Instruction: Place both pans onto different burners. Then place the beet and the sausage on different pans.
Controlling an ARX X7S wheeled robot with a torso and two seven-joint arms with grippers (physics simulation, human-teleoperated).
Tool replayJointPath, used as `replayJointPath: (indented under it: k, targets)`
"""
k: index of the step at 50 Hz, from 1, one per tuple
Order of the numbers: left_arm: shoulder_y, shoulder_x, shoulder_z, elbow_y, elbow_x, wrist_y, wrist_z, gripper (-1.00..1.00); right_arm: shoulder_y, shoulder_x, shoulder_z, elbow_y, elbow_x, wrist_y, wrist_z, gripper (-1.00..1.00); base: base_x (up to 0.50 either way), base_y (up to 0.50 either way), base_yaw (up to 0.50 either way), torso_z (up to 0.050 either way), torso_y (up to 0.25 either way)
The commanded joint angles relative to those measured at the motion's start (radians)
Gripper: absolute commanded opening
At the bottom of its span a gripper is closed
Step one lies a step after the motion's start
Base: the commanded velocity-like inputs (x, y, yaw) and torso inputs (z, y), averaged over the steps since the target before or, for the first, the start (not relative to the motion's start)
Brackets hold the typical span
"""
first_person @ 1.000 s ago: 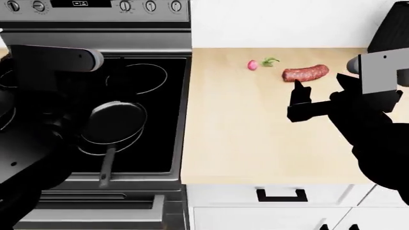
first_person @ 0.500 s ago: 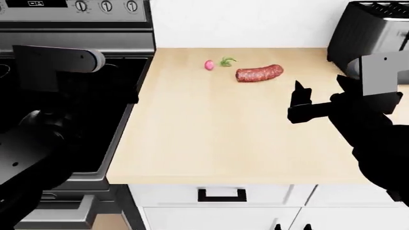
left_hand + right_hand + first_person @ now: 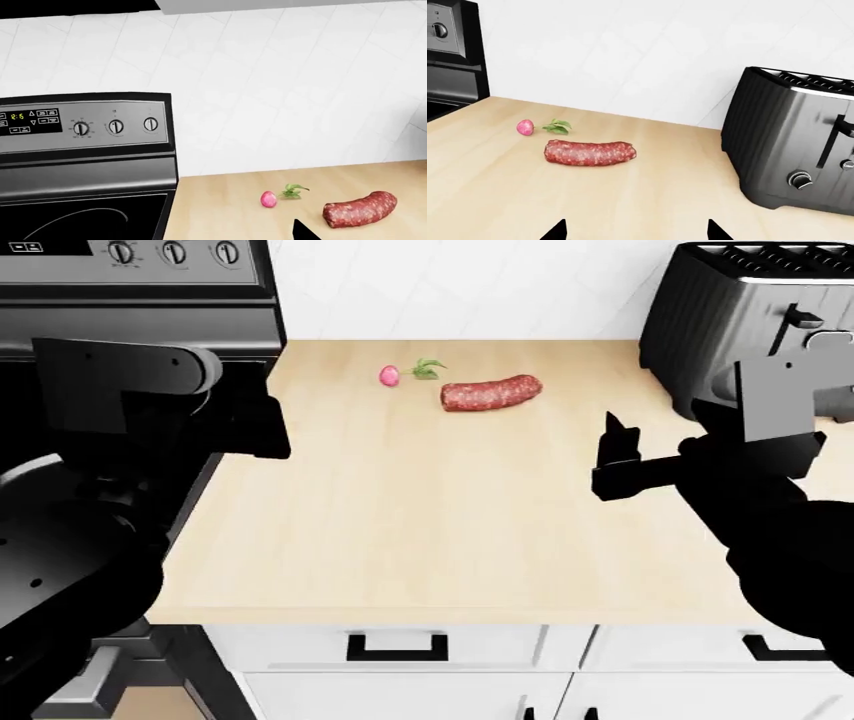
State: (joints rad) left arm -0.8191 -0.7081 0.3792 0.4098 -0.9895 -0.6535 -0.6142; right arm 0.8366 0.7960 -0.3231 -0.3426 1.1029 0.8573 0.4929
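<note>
Two food items left on the counter [image 3: 441, 520], beet [image 3: 390, 375] just beside sausage [image 3: 491, 393], pans out of view; right gripper [image 3: 637, 231] jaws spread and empty, facing the sausage, left gripper [image 3: 303, 231] jaw state unclear; next move likely: advance, close on sausage.

1. The right arm reaches in from the right side of the head view, raised above the worktop's right half.
2. The right gripper [image 3: 617, 455] points toward the worktop's back edge. Its two finger tips show well apart in the right wrist view [image 3: 635, 231], with nothing between them.
3. The left arm fills the left side of the head view, a bulky dark mass over the worktop's left edge.
4. The left gripper [image 3: 260, 425] is a dark block there; only one tip [image 3: 305, 231] shows in its wrist view, so its spread is unclear.
</note>
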Motion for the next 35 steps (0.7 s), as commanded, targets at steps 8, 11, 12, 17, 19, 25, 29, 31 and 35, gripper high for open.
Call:
replayJointPath:
  k: [8, 11, 12, 17, 19, 25, 29, 31, 35]
  targets:
    - [0.004, -0.005, -0.008, -0.002, -0.018, -0.004, -0.001, 1.0, -0.002, -0.006, -0.01, 0.003, -0.003, -0.002, -0.003, 1.0, 0.04, 0.0, 0.0, 0.0, 0.0]
    - [0.005, -0.005, -0.007, -0.004, -0.015, 0.0, 0.001, 1.0, -0.002, -0.005, -0.011, 0.004, -0.004, -0.002, -0.002, 1.0, 0.27, 0.0, 0.0, 0.0, 0.0]
    - [0.004, -0.005, -0.007, -0.003, -0.016, -0.002, 0.0, 1.0, -0.002, -0.005, -0.011, 0.004, -0.004, -0.002, -0.002, 1.0, 0.3, -0.01, 0.0, 0.0, 0.0]
    - [0.002, -0.004, -0.004, -0.002, -0.013, -0.002, 0.001, 1.0, -0.005, -0.004, -0.011, 0.004, -0.004, -0.004, -0.003, 1.0, 0.3, -0.02, 0.0, 0.0, 0.0]
    - [-0.001, -0.003, -0.004, 0.0, -0.015, -0.004, -0.001, 1.0, -0.004, -0.004, -0.01, 0.004, -0.003, -0.004, -0.003, 1.0, 0.3, -0.03, 0.0, 0.0, 0.0]
    - [-0.005, -0.003, -0.001, 0.001, -0.013, -0.006, -0.002, 1.0, -0.005, -0.003, -0.011, 0.006, -0.005, -0.008, -0.007, 1.0, 0.29, -0.03, 0.0, 0.0, 0.0]
    - [-0.004, -0.002, 0.001, -0.003, -0.008, -0.002, 0.002, 1.0, 0.001, -0.004, -0.013, 0.007, -0.004, -0.005, -0.007, 1.0, 0.29, -0.03, 0.0, 0.0, 0.003]
    - [-0.004, -0.002, 0.001, -0.001, -0.009, -0.003, 0.001, 1.0, 0.0, -0.003, -0.013, 0.005, -0.004, -0.005, -0.006, 1.0, 0.29, -0.03, 0.0, 0.0, 0.0]
    - [-0.003, -0.003, 0.0, 0.001, -0.009, -0.002, 0.0, 1.0, -0.001, -0.001, -0.011, 0.001, -0.001, -0.004, -0.003, 1.0, 0.3, -0.03, 0.0, 0.0, 0.0]
